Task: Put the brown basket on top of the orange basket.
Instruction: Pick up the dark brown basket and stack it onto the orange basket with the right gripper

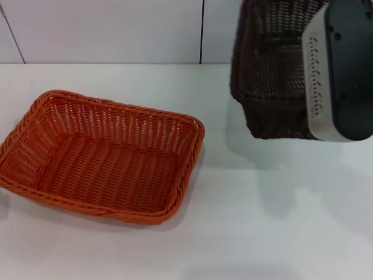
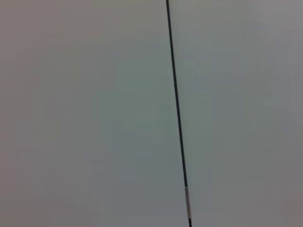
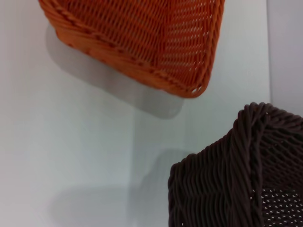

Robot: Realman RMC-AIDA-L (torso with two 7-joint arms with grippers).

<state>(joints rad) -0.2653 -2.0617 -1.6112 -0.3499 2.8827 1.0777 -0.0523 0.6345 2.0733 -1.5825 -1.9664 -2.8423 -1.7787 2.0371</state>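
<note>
The orange basket (image 1: 105, 157) sits flat on the white table at the left, open side up and empty. It also shows in the right wrist view (image 3: 142, 38). The brown basket (image 1: 268, 76) hangs tilted in the air at the upper right, clear of the table, with its shadow on the surface below. My right arm's grey and black wrist housing (image 1: 341, 70) is at the basket's right side and holds it there; the fingers are hidden behind the housing. A corner of the brown basket fills the near part of the right wrist view (image 3: 236, 179). The left gripper is out of view.
The white table (image 1: 262, 221) runs to a pale wall with a dark vertical seam (image 1: 201, 32). A gap of bare table lies between the two baskets. The left wrist view shows only a pale surface with a dark seam (image 2: 177, 113).
</note>
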